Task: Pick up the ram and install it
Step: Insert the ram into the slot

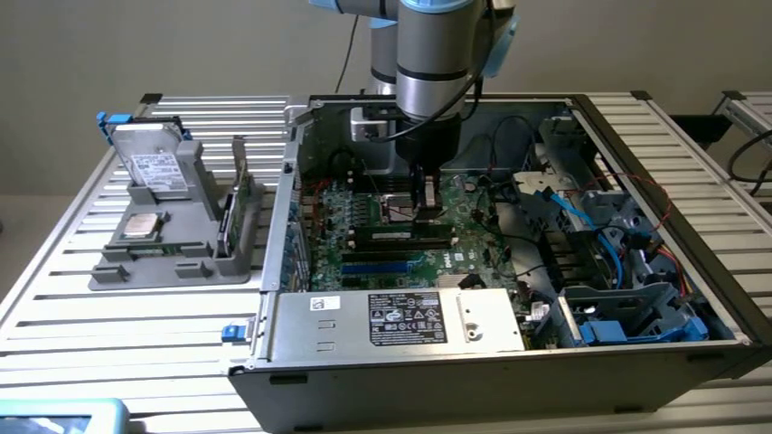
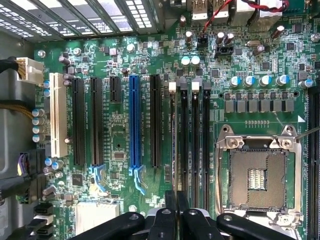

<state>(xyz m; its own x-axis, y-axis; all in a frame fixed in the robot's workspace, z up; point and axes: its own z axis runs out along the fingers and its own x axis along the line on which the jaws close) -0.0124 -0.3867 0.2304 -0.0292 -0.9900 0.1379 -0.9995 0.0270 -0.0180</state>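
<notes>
Nearest the exterior camera, the slatted aluminium surface carries an open dark-grey computer case. A silver power-supply box with a white label sits along the case's near wall. Just beyond it lies the green motherboard, whose long blue plastic slot runs across the exterior view.

Directly behind this stands the ram, a long, narrow green circuit-board stick with black chips, its long axis parallel to that slot. The black two-fingered pincer comes straight down onto its top edge.

In the wrist view the fingers are drawn close together with the ram edge-on between them, so I judge the pincer to be gripping it. The stick lies in line over the outermost memory slot, next to a long black expansion slot. I cannot tell whether it is fully seated. On its other side are three bare black memory slots, then the open silver processor socket.

A blue plastic drive bracket sits well apart on the exterior view's right. Outside the case on the exterior view's left, a grey tray holds a hard drive and a square silver processor chip.
</notes>
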